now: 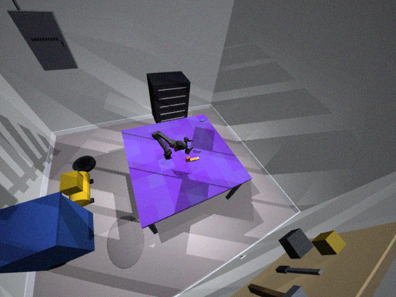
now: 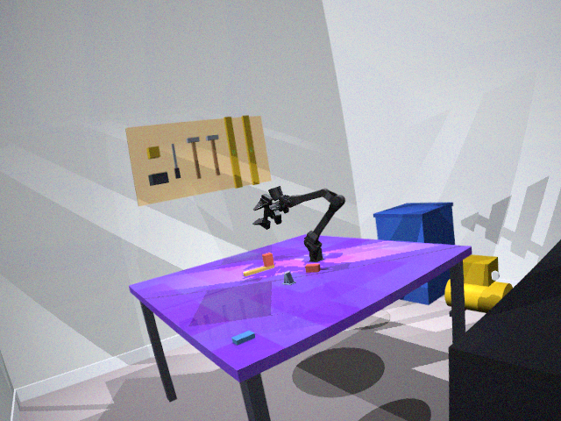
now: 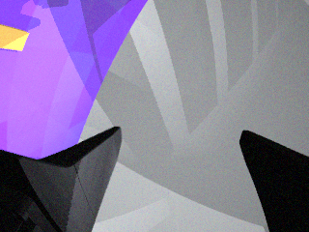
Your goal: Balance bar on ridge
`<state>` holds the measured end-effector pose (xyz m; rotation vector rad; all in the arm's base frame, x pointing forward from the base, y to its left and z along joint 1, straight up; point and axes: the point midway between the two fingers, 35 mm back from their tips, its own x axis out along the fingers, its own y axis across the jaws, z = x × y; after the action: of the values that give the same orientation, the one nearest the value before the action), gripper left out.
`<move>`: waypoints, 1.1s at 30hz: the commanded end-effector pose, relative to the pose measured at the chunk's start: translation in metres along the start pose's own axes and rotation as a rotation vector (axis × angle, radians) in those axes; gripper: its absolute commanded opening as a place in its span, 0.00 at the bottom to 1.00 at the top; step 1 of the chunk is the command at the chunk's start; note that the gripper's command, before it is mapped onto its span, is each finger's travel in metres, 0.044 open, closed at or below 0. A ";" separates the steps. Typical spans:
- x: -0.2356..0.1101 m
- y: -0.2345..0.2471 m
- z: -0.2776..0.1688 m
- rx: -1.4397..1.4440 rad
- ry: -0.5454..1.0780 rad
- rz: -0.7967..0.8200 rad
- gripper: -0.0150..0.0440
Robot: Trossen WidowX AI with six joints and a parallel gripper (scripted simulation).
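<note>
The arm [image 2: 323,212] rises from its base near the middle of the purple table [image 2: 408,267] and reaches out high above the surface, with the gripper [image 2: 266,216] hanging in the air, well apart from everything below. Its fingers are spread wide and nothing sits between them; in the wrist view only the wall and a slice of the table show through the gap.

The yellow bar [image 2: 257,270] lies flat on the table, touching the surface along its length, at about 9 o'clock from the arm's base in the exterior view. One end of it lies at the foot of an upright red block [image 2: 267,259]; whether they touch cannot be told. In the wrist view a corner of the bar [image 3: 14,39] shows at roughly 10 o'clock, near the frame's edge.

The small grey ridge [image 2: 287,278] stands on the table just beside the bar's near end, apart from it, at about 7 o'clock from the base. A second, lower red block [image 2: 312,267] sits close to the base. A blue block [image 2: 243,337] lies alone near the table's front corner, well apart from the rest.

Beyond the table stands a large blue bin [image 2: 415,235]; its contents are not visible. A dark drawer cabinet [image 1: 168,96] with all drawers closed stands behind the table in the top view
</note>
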<state>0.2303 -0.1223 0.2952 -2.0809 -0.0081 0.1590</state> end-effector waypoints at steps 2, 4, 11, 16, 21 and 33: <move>0.001 0.001 -0.001 0.015 0.000 0.005 0.84; 0.003 0.002 -0.003 0.058 0.001 0.021 0.79; 0.018 0.016 -0.013 0.339 0.008 0.135 0.79; 0.028 0.027 -0.016 0.554 0.016 0.225 0.79; 0.037 0.037 -0.016 0.759 0.034 0.324 0.79; 0.053 0.063 -0.009 1.197 0.132 0.597 0.79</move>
<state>0.2767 -0.1571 0.2459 -0.9483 0.5690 0.2932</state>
